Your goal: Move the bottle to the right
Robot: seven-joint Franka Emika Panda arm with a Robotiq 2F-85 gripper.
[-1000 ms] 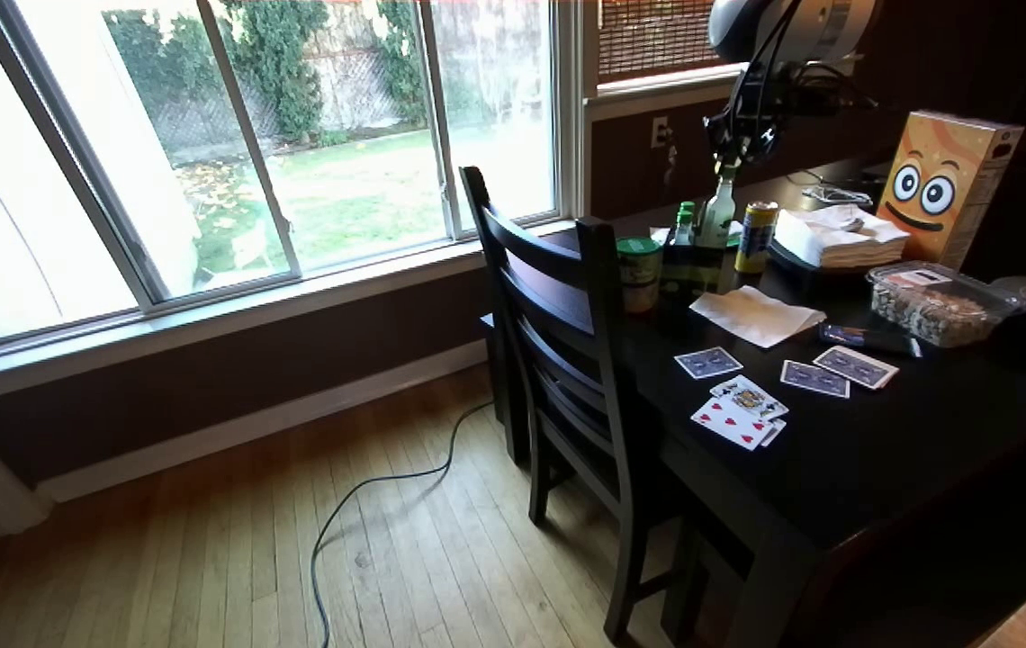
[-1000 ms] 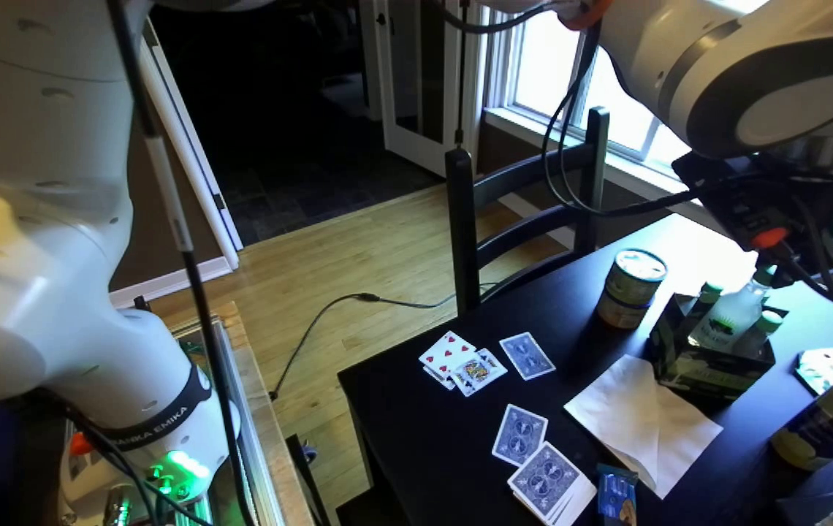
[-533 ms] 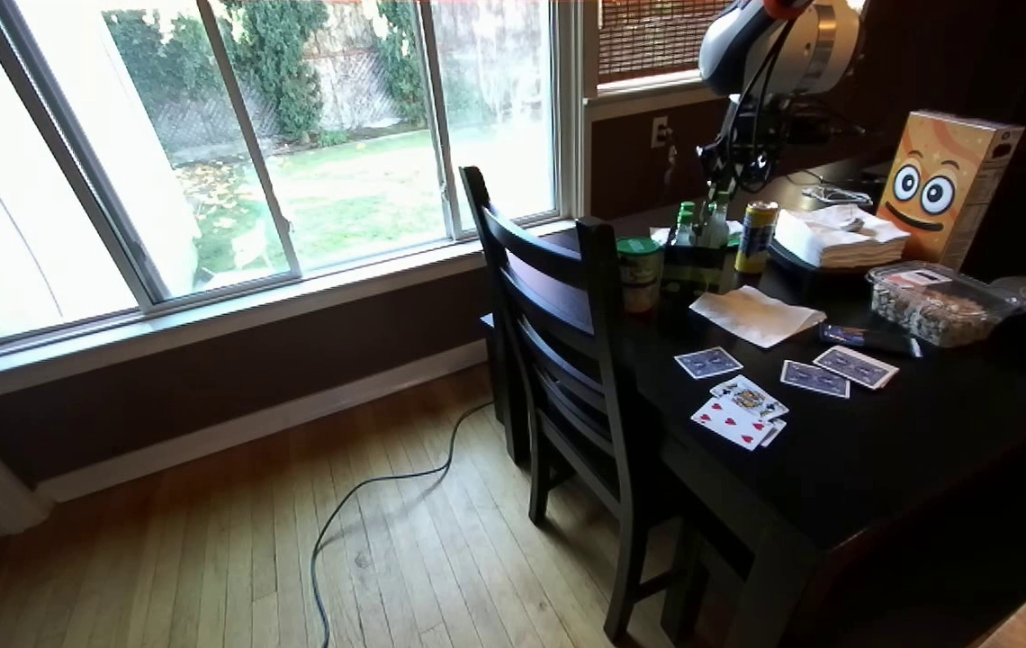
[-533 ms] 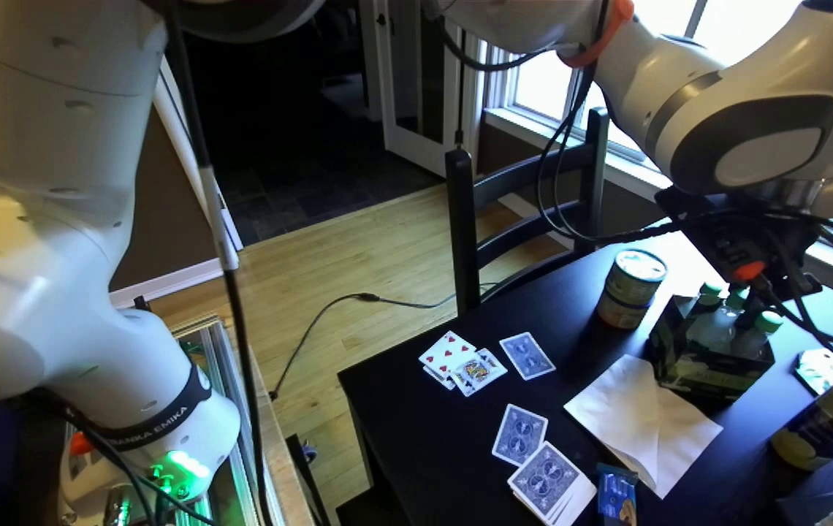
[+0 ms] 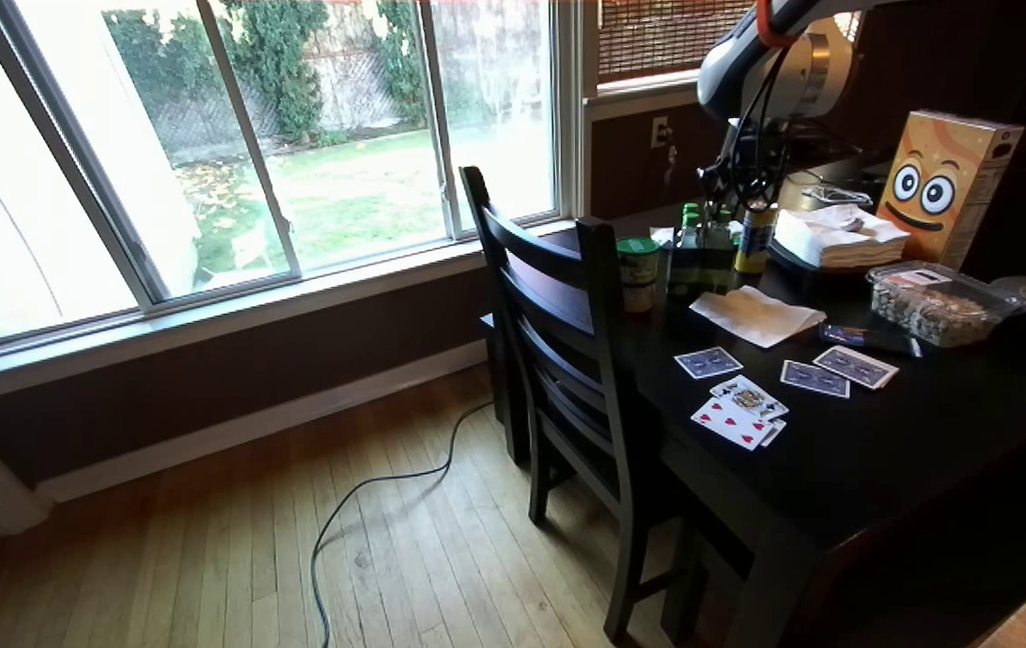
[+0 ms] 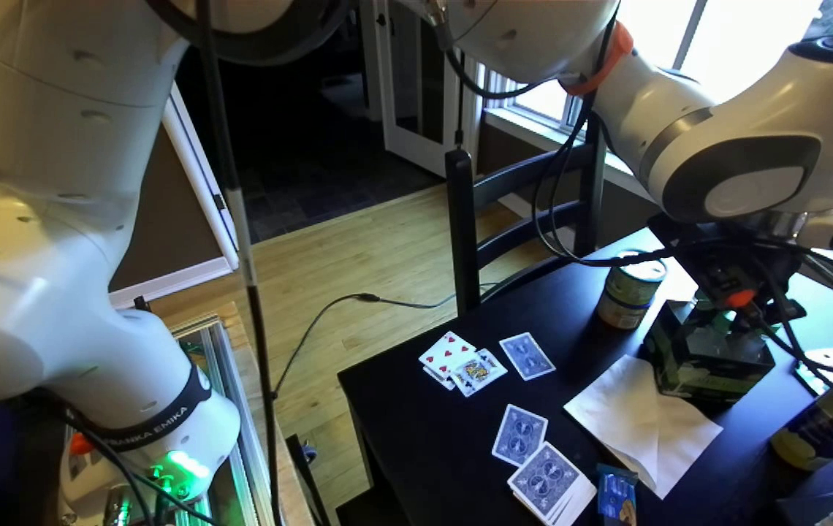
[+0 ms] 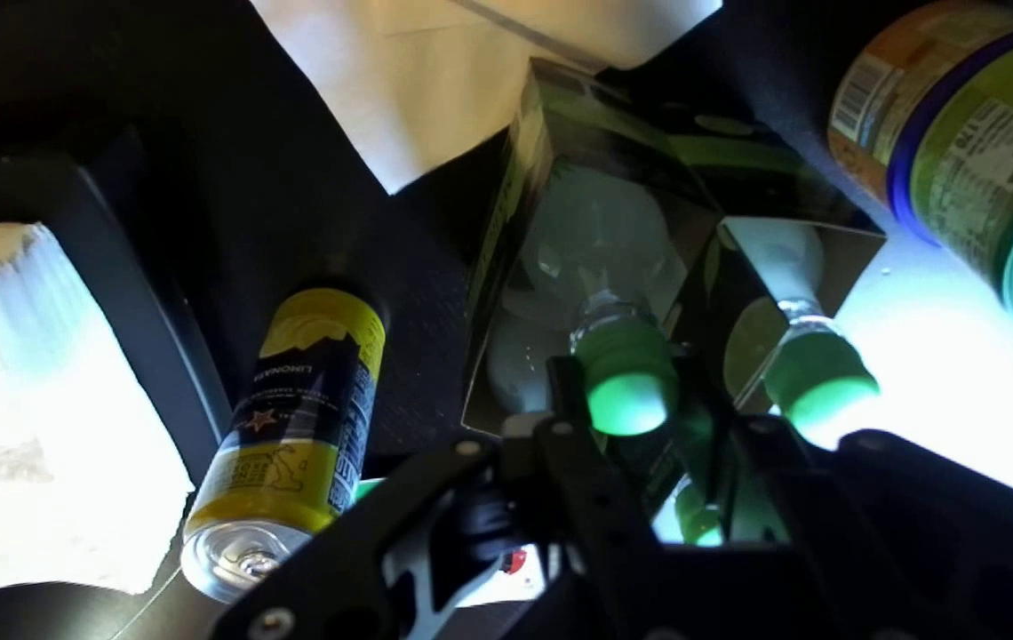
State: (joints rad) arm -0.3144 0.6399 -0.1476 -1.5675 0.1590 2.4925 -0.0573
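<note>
Black tabletop (image 6: 424, 438) spreads beneath the claw (image 7: 646, 396), and in both exterior views we see the white robot arm (image 6: 760, 95) above it. The dark chair (image 5: 605, 315) stands to the left of the claw in both those views. Well apart, to the right of the claw in an exterior view, we have the orange box (image 5: 936, 189) with a cartoon face; the stack of white paper (image 5: 837, 238) lies between the two. Directly under the claw is the dark green carrier (image 6: 694, 376), and beside it, near the claw, the folded sheet of paper (image 6: 643, 424). The green-lidded container (image 7: 977, 142) is near, right of the claw in the wrist view.

From the wrist we see the claw's fingers (image 7: 586, 480) standing apart, and a green cap (image 7: 626, 391) shows between their tips; whether they press on it, we cannot tell. That cap tops the bottle (image 7: 609, 307), pale and translucent, which stands in a compartment of the carrier just below the claw. We find the yellow can (image 7: 293, 427) near the claw too, on its left in the wrist view. Playing cards (image 6: 522, 431), some face up and some face down, lie well apart from the claw.
</note>
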